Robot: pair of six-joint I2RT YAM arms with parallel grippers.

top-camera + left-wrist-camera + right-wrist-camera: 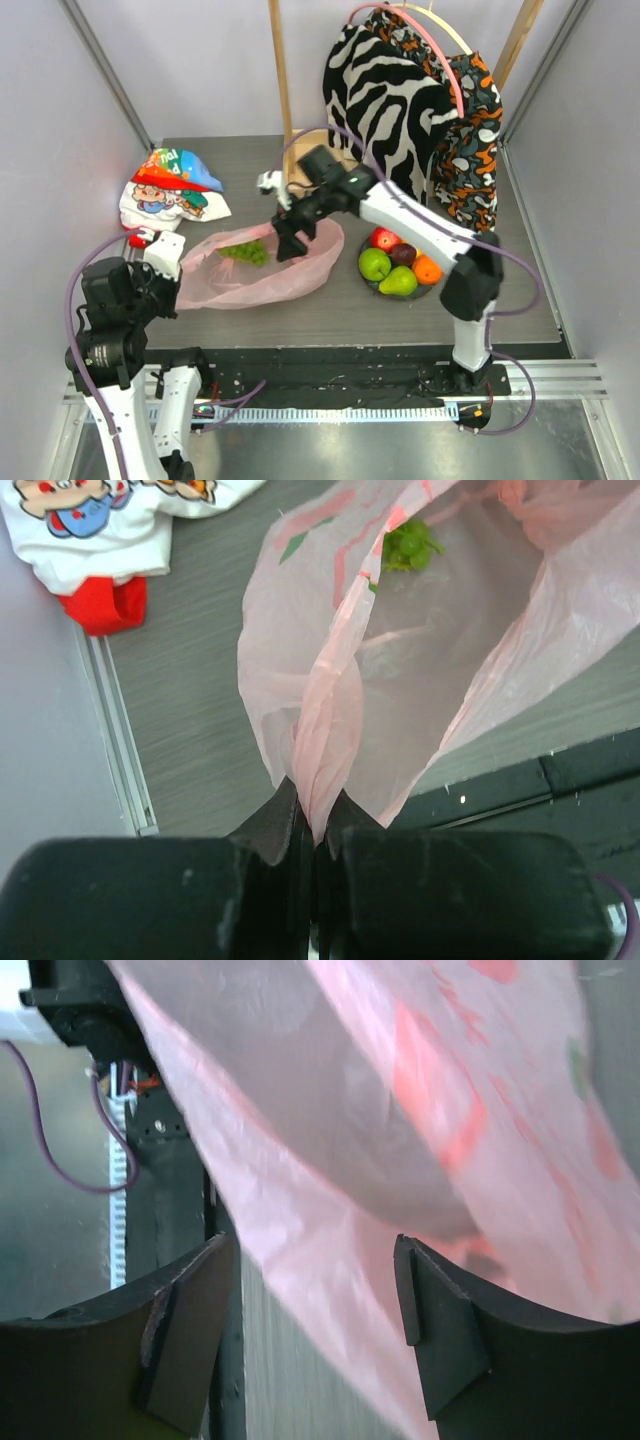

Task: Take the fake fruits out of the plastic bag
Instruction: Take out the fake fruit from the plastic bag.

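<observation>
Left fingers [268,832] closed, pinching the bag's gathered edge. Bag's left end is held up off the surface [330,312], mouth open; grapes [407,542] inside. Right fingers [445,1330] open at the bag's far right part, pink film running between them, unclamped. Other fruits [376,264] sit grouped in a dish [364,282] right of the bag. Printed cloth [165,190] at far left.

The left arm is folding low at the near left, and the left gripper [315,822] is pinching the bag [430,690] edge with its jaws fully closed. The right arm is reaching leftward from its base, and the right gripper [315,1265] is pointing down, jaws standing apart.
</observation>
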